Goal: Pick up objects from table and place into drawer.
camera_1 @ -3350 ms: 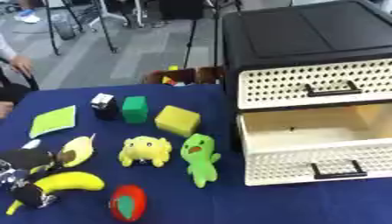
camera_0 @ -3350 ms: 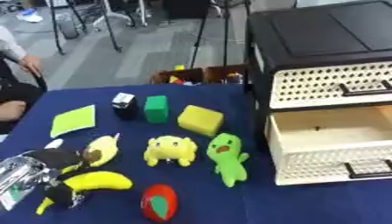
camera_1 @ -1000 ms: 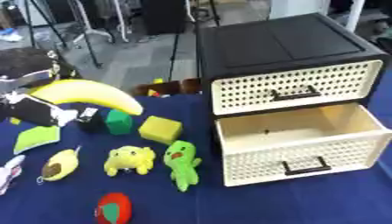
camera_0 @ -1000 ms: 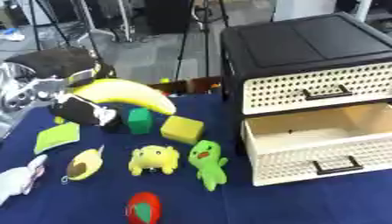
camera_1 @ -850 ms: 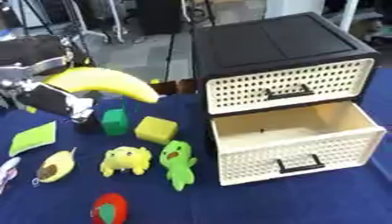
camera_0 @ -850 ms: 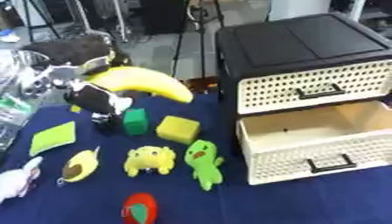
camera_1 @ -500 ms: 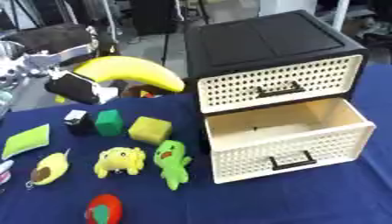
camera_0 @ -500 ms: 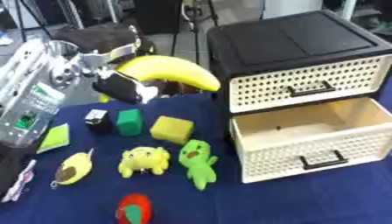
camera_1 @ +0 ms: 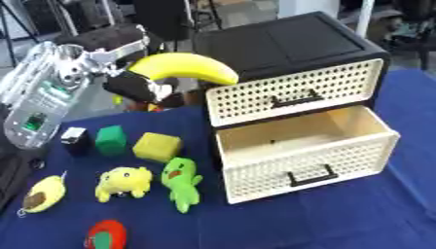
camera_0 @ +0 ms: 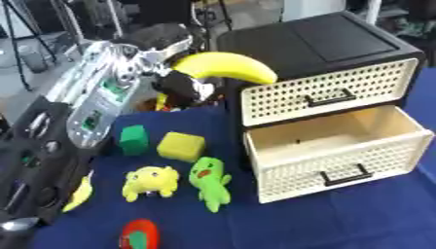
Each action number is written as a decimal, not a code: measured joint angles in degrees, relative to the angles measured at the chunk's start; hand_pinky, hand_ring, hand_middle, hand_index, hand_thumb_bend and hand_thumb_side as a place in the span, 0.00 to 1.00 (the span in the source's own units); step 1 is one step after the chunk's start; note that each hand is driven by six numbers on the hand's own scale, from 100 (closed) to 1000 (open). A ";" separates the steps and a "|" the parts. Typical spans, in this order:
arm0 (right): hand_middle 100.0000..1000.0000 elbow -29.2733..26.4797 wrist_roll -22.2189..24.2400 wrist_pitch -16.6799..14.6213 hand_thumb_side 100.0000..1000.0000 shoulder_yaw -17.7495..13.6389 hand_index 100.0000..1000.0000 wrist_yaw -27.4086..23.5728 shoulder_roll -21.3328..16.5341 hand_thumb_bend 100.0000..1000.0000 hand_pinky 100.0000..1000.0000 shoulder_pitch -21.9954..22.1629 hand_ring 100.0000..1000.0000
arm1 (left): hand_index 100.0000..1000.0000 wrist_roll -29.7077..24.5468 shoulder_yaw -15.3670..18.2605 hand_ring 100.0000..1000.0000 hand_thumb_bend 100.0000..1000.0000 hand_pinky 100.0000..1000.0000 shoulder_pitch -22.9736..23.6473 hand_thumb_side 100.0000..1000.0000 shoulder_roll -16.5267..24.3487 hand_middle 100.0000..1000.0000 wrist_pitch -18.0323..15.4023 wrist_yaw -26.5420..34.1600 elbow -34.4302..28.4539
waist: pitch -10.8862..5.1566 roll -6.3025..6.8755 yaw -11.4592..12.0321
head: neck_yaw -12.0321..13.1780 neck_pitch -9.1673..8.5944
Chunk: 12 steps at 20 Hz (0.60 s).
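Note:
My left hand (camera_0: 182, 88) is shut on a yellow banana (camera_0: 227, 67) and holds it in the air beside the black top of the cabinet (camera_0: 317, 43), above and left of the open cream drawer (camera_0: 342, 166). The drawer's inside looks bare. On the blue table (camera_1: 357, 219) lie a green cube (camera_0: 133, 139), a yellow cube (camera_0: 180, 146), a yellow plush (camera_0: 151, 181), a green plush (camera_0: 210, 180), a red round thing (camera_0: 136, 234), an avocado toy (camera_1: 43, 194) and a small black-and-white block (camera_1: 75, 135). My right hand shows in no view.
My silver left forearm (camera_0: 95, 99) slants up across the left side, and a black part of the arm (camera_0: 34, 170) covers the lower left corner. The cabinet's upper drawer (camera_0: 319, 95) is closed. Chairs and stands show beyond the table's far edge.
My left hand has carried the banana up and to the right, from over the toys toward the cabinet's top. The camera has shifted as well.

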 measured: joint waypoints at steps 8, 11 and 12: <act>0.44 0.00 0.30 -0.49 0.79 0.34 0.72 -0.54 0.08 0.00 0.35 -1.71 0.45 | 0.51 6.67 3.29 0.25 0.00 0.00 -2.47 0.37 -3.24 0.33 2.91 0.71 9.29 | 0.81 1.40 -3.09 | 1.75 -0.91; 0.44 0.00 0.32 -0.52 0.79 0.36 0.72 -0.64 0.43 0.00 0.35 -2.12 0.44 | 0.51 8.56 4.16 0.25 0.00 0.00 -3.33 0.37 -3.62 0.33 2.97 1.38 10.89 | 1.28 1.99 -4.14 | 2.17 -1.60; 0.44 0.00 0.32 -0.52 0.79 0.36 0.72 -0.65 0.46 0.00 0.35 -2.19 0.44 | 0.51 9.05 4.28 0.25 0.00 0.00 -3.49 0.37 -3.81 0.33 2.91 1.56 11.27 | 1.32 2.18 -4.32 | 2.20 -1.66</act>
